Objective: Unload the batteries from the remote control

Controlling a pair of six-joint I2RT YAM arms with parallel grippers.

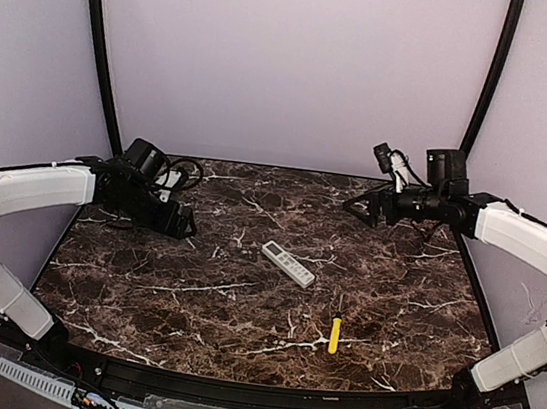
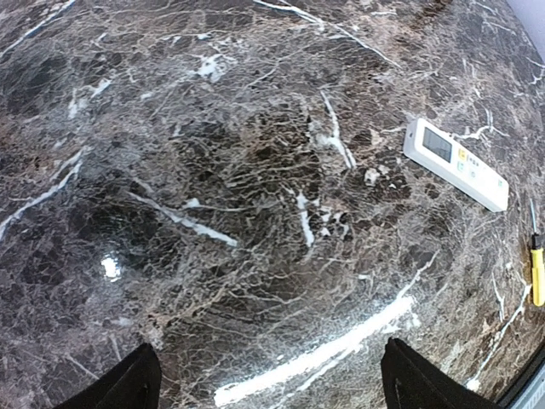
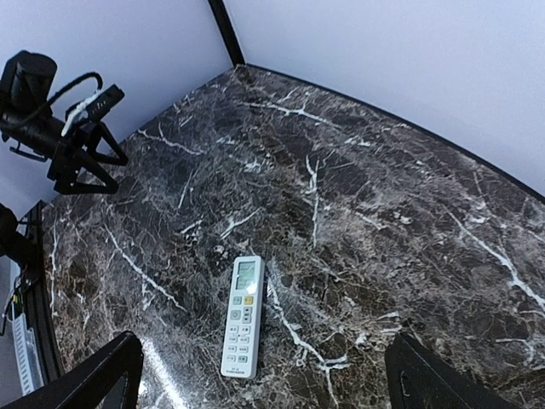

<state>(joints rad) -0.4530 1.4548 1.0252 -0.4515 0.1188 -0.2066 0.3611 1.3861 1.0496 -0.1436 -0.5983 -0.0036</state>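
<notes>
The white remote control (image 1: 288,264) lies face up, screen and buttons showing, near the middle of the dark marble table. It also shows in the left wrist view (image 2: 456,164) at the upper right and in the right wrist view (image 3: 243,316) between the fingers. The batteries are hidden. My left gripper (image 1: 182,224) hovers open and empty at the table's left, well away from the remote; its fingertips (image 2: 128,388) frame bare marble. My right gripper (image 1: 362,208) hovers open and empty at the back right, above and behind the remote; its fingertips (image 3: 426,375) are wide apart.
A yellow-handled screwdriver (image 1: 334,332) lies in front of and to the right of the remote; it also shows in the left wrist view (image 2: 536,271). Purple walls close in the table (image 1: 191,295) at the back and sides. The left arm (image 3: 60,119) shows in the right wrist view.
</notes>
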